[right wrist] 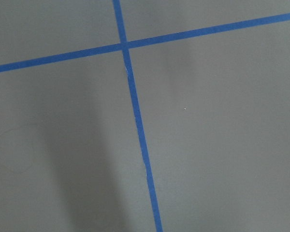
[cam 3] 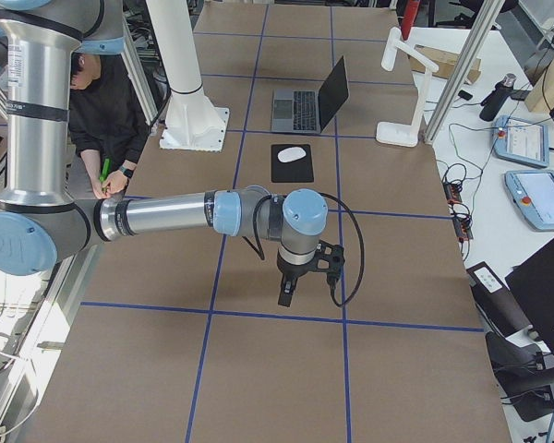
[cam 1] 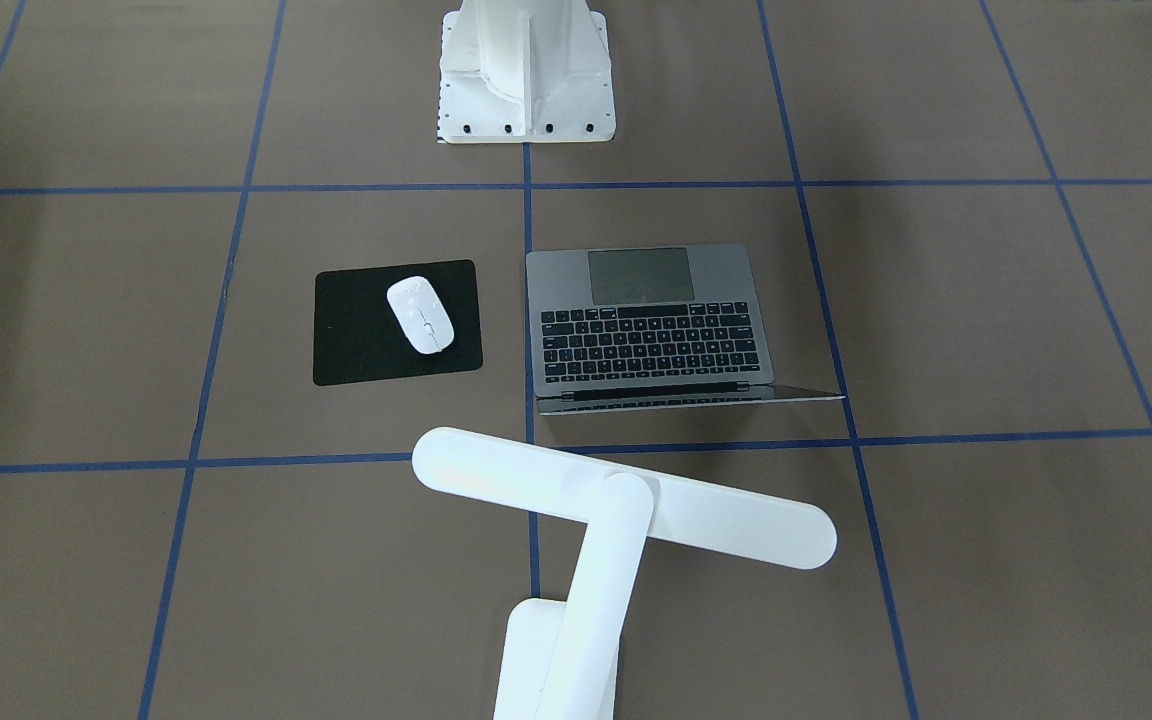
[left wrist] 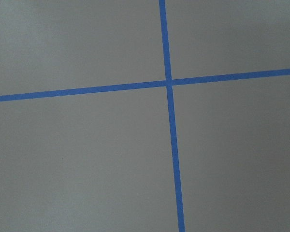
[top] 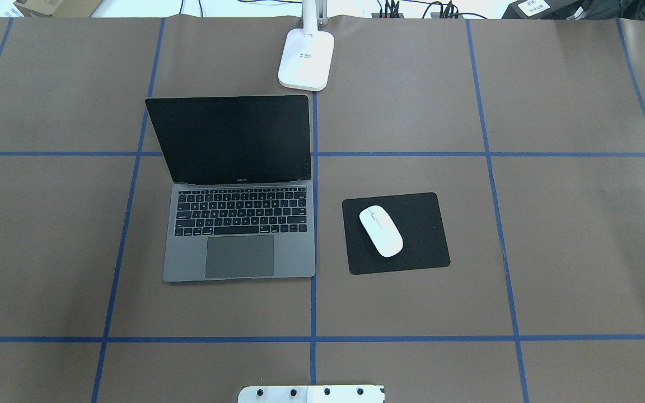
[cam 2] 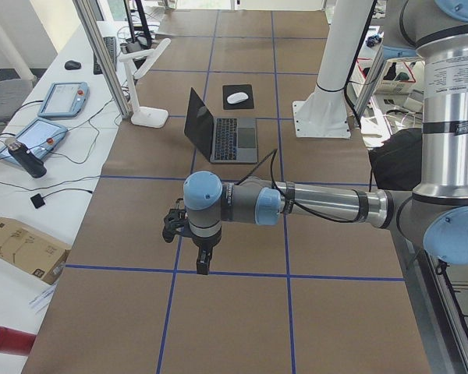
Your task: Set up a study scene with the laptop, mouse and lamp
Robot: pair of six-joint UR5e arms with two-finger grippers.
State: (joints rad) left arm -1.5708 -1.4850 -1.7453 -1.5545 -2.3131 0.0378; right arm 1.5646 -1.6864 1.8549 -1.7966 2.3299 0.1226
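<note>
The laptop (top: pixel 238 254) stands open on the brown table, its dark screen facing the robot; it also shows in the front view (cam 1: pixel 651 320). The white mouse (top: pixel 381 230) lies on a black mat (top: pixel 423 235) just right of it. The white lamp (cam 1: pixel 626 500) stands beyond the laptop, its base (top: pixel 306 59) at the table's far edge. My left gripper (cam 2: pixel 203 261) hangs over bare table far to the left, and my right gripper (cam 3: pixel 286 293) far to the right. I cannot tell whether either is open or shut. Both wrist views show only bare table and blue tape.
The white robot pedestal (cam 1: pixel 526 90) is bolted at the near middle edge. A person in black (cam 3: pixel 111 111) sits behind the robot. Tablets (cam 2: pixel 39 136) and cables lie on the white side bench past the lamp.
</note>
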